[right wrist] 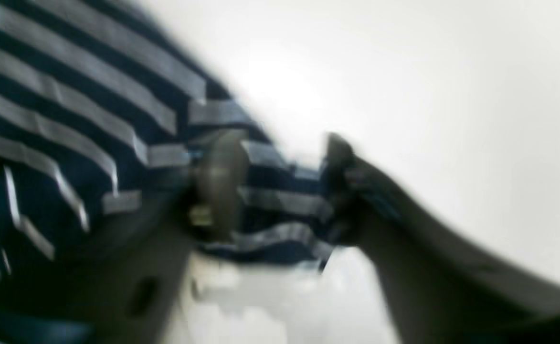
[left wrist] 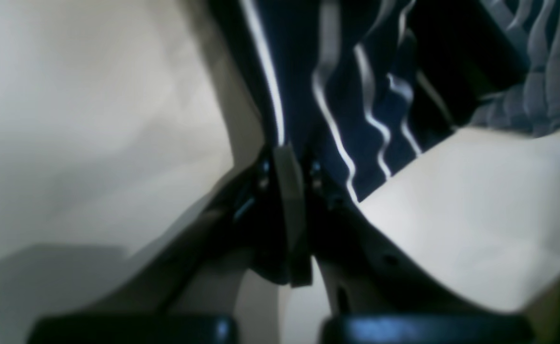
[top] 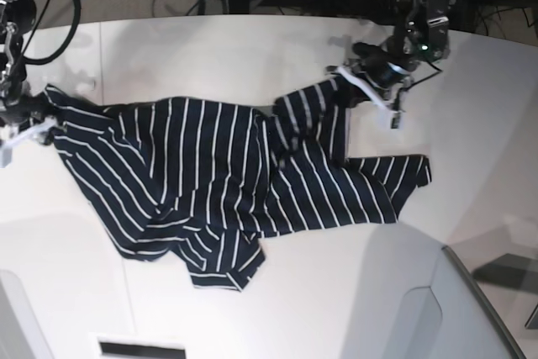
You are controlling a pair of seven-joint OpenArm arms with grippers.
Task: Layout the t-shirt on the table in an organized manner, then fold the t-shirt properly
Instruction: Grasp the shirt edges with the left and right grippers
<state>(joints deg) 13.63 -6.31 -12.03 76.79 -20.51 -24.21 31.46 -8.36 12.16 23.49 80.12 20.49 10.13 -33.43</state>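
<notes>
White tabletop fills the base view, and the table [top: 336, 292] carries the t-shirt [top: 227, 182] stretched crookedly across its middle — bunched at the lower hem. One corner is pinched in the left gripper [left wrist: 289, 157], clenched on fabric. The right gripper [right wrist: 280, 186] is seen parted around an edge; a firm grasp cannot be confirmed. Uneven pulling is likely to slip that edge free — or twist the body further.

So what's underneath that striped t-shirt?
Only the white table shows around the t-shirt. The cloth is bunched and overlapped on itself, so anything beneath those folds is hidden.
</notes>
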